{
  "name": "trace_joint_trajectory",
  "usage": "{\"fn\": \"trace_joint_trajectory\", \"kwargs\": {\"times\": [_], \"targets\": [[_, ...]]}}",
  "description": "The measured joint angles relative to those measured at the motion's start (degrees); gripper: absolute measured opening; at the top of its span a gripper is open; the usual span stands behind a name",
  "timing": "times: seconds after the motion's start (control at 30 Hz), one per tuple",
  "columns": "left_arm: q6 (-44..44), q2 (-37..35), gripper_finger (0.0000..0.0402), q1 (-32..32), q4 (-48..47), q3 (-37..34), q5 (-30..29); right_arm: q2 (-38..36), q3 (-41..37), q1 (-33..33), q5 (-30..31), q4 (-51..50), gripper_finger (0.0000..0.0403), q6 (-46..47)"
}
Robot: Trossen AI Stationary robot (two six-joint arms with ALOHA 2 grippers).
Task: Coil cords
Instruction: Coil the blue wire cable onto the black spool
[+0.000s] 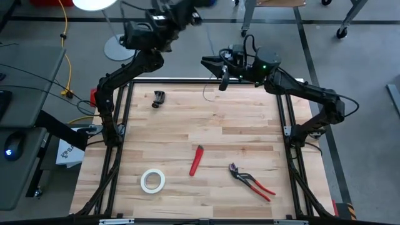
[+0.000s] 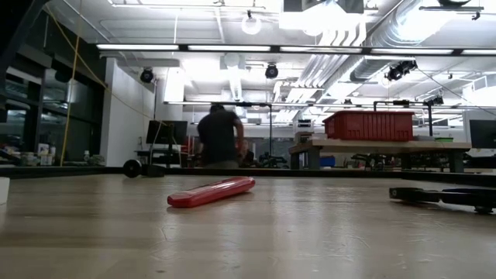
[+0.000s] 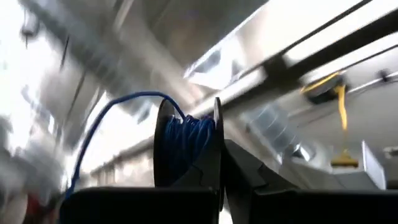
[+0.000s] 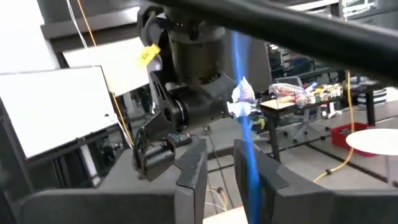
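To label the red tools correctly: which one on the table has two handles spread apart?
The pliers, toward the right arm's side: two red handles diverge from dark jaws. The other red tool, at the table's middle, is a single straight bar.

Matt wood table [image 1: 206, 134]; glossy red knife [image 2: 211, 191].

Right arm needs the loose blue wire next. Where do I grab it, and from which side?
Probably on the straight stretch of the blue wire below the spool, which the left pincer holds. That stretch runs upright through the gap of the nearly shut right pincer, so close across it from the sides, at a right angle to the strand.
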Motion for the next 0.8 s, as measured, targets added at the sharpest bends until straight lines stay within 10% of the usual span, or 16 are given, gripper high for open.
{"fn": "trace_joint_trajectory", "kwargs": {"times": [0.2, 0.53, 0.8], "targets": [[11.1, 0.0, 0.0, 1.5, 14.5, 0.0, -4.2, -0.2, 0.0, 0.3, -0.2, 1.2, 0.0069, 1.9], [33.6, 0.0, 0.0, 4.3, 20.6, 0.0, 16.7, -2.4, 0.0, 0.4, -2.6, 2.8, 0.0069, 2.0], [15.5, 0.0, 0.0, 4.7, 12.3, 0.0, 11.3, -3.1, 0.0, 0.4, -0.8, 1.7, 0.0069, -0.2]]}}
